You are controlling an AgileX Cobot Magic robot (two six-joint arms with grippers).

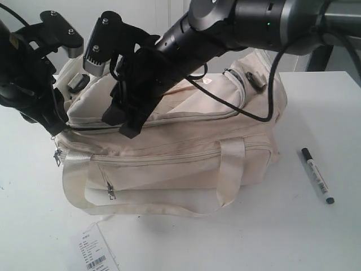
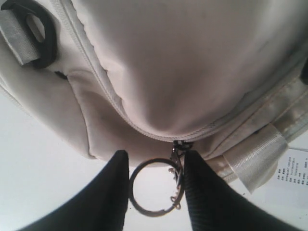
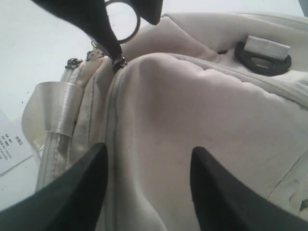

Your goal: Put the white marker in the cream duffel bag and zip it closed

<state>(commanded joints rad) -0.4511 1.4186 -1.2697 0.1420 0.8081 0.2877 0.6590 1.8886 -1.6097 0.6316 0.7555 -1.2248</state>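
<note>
White table (image 1: 316, 237) bearing large cream fabric duffel bag (image 1: 186, 152), main zip open. Black right gripper (image 3: 149, 149) over its top, fingers spread, empty. Left gripper (image 2: 155, 159) at bag's end; closed. Slim white black-capped marker (image 1: 317, 176) lying on table beside bag, apart. Round metal zip ring (image 2: 130, 187) between left fingers. Looks barely begun: loading, rezipping left.

paper tag (image 1: 97, 251): cut off by the lower edge, print too small to read
white marker (image 1: 317, 175): label print too small to read
cream duffel bag (image 1: 186, 152): upper-left top hidden behind right arm (image 1: 225, 22)
</note>
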